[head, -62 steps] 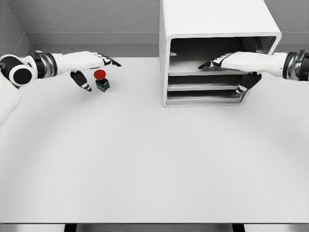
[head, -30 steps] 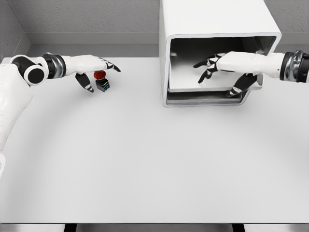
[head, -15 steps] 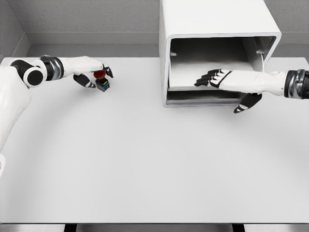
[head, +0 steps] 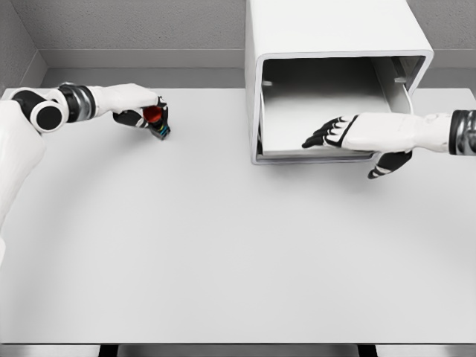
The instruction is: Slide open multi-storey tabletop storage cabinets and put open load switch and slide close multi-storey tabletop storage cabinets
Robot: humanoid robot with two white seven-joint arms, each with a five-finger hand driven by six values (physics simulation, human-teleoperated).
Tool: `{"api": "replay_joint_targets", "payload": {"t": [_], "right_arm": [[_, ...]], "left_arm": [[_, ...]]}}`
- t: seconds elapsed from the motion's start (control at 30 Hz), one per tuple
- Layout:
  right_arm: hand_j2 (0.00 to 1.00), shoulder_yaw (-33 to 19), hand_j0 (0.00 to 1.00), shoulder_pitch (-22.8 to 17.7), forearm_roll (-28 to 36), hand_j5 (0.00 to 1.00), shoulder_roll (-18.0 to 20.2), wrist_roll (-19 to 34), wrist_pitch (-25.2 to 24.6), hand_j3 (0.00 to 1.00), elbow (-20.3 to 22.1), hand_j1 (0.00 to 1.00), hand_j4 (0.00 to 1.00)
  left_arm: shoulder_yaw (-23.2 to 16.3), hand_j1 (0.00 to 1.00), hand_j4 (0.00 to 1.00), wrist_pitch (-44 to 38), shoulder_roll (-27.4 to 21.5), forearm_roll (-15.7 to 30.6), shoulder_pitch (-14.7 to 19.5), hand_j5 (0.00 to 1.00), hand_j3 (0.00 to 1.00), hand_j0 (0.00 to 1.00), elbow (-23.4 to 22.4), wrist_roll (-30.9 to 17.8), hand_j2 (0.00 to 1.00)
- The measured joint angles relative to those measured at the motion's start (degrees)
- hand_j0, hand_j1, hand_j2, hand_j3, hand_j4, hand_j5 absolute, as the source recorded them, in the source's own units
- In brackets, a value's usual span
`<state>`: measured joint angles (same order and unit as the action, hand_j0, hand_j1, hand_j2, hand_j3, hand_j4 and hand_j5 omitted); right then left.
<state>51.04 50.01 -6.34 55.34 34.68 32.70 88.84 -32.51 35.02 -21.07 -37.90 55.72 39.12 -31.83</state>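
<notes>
Head view, looking down on a white tabletop (head: 223, 253). Storage cabinet (head: 327, 37) stands at 1 o'clock from the tabletop's middle, white shell with its open front facing the camera. One white drawer tray (head: 297, 123) is slid forward; its front lip sits level with the cabinet's lower front edge, roughly flush with the frame. Dark gap above the tray, between tray and cabinet roof.

Right hand (head: 338, 134) comes in from 3 o'clock, forearm level over the tabletop. Fingers extended and lying flat on the tray's front part, dark fingertips (head: 312, 141) pointing toward 9 o'clock; thumb (head: 387, 167) hangs below the tray lip, outside the cabinet's lower right corner. Whether thumb and fingers actually pinch the lip cannot be told.

Left hand (head: 141, 108) at 10 o'clock, arm entering from the left edge. Fingers curled round the load switch (head: 156, 119): red round cap showing between the fingers, dark body with coloured bands poking out at the hand's 4 o'clock side. Switch sits tilted; whether it touches the tabletop cannot be told.

Switch and cabinet well apart, bare tabletop between them. Wide open surface from centre down to 6 o'clock edge. Grey back wall (head: 141, 30) runs just behind both.
</notes>
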Motion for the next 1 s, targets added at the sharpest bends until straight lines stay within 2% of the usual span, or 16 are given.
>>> {"api": "replay_joint_targets", "payload": {"t": [0.1, 0.3, 0.37, 0.5, 0.67, 1.0], "right_arm": [[1.0, 0.0, 1.0, -0.1, 0.2, 1.0, 1.2, 0.1, 0.8, 1.0, 1.8, 1.0, 1.0], [1.0, 0.3, 1.0, -0.4, 0.9, 1.0, 3.0, 0.2, 1.7, 1.0, 4.0, 1.0, 1.0], [1.0, 0.3, 1.0, -0.9, 1.0, 1.0, 3.9, 0.2, 1.8, 1.0, 4.7, 1.0, 1.0], [1.0, 0.3, 1.0, -1.6, 2.2, 1.0, 5.5, 0.0, 1.8, 1.0, 5.3, 1.0, 1.0], [1.0, 0.1, 1.0, -1.4, 1.9, 1.0, 6.7, 0.3, 2.4, 1.0, 5.9, 1.0, 1.0], [1.0, -0.6, 1.0, -1.3, 2.4, 1.0, 7.9, 0.3, 2.5, 1.0, 6.7, 1.0, 1.0]], "left_arm": [[-0.1, 0.44, 0.44, 0.1, -0.4, 2.2, -0.7, 0.44, 0.44, 0.44, 2.8, -0.2, 0.44], [-0.2, 0.44, 0.44, 0.2, -3.9, 6.4, -1.1, 0.44, 0.44, 0.44, 12.5, -0.3, 0.44], [-0.3, 0.44, 0.44, 0.2, -5.3, 7.7, -2.5, 0.44, 0.44, 0.44, 15.8, -0.3, 0.44], [-0.4, 0.44, 0.44, 0.3, -9.1, 11.6, -5.4, 0.44, 0.44, 0.44, 24.3, -0.4, 0.44], [-0.2, 0.44, 0.44, 0.2, -14.0, 16.7, -7.1, 0.44, 0.44, 0.44, 34.3, -0.2, 0.44], [-0.1, 0.44, 0.44, 0.2, -19.3, 23.8, -10.0, 0.44, 0.44, 0.44, 44.7, -0.1, 0.44]]}}
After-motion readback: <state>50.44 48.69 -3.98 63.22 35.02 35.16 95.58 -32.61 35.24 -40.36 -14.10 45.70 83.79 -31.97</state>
